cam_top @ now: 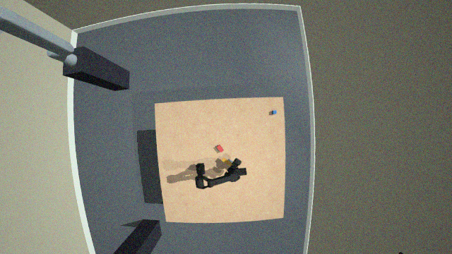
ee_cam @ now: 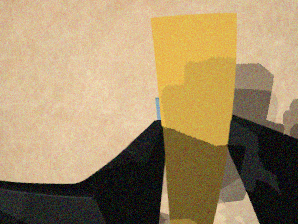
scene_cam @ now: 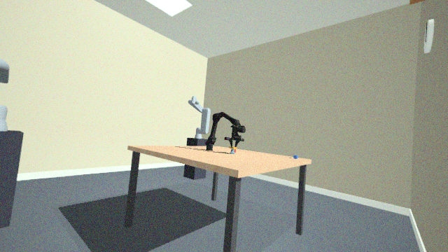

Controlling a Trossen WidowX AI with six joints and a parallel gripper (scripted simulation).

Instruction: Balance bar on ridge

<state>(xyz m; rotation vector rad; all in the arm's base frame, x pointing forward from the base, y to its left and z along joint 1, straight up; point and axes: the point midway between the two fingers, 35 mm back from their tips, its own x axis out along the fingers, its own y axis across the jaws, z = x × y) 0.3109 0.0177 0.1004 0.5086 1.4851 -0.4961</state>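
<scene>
Right, you have the wooden table filling the middle of the room, with the black arm rising from its back edge and bending down over the top. From above, the arm lies stretched across the board, its shadow spread beside it toward the base. The gripper points down at the table and is clamped on the yellow bar — the two dark fingers press its sides, stood partly apart at the bar's own width. In the wrist view the bar runs lengthwise away from the camera, its near part shaded between the fingers and its far end bright over the tabletop. A thin sliver of light blue peeks out at the bar's left edge; you cannot tell from this whether the bar touches it. From above, the bar shows only as a small yellow patch by the wrist. A red block lies near, just apart from the gripper, and a small blue cube sits well away by the table's far corner — the exterior view shows it near the right edge
</scene>
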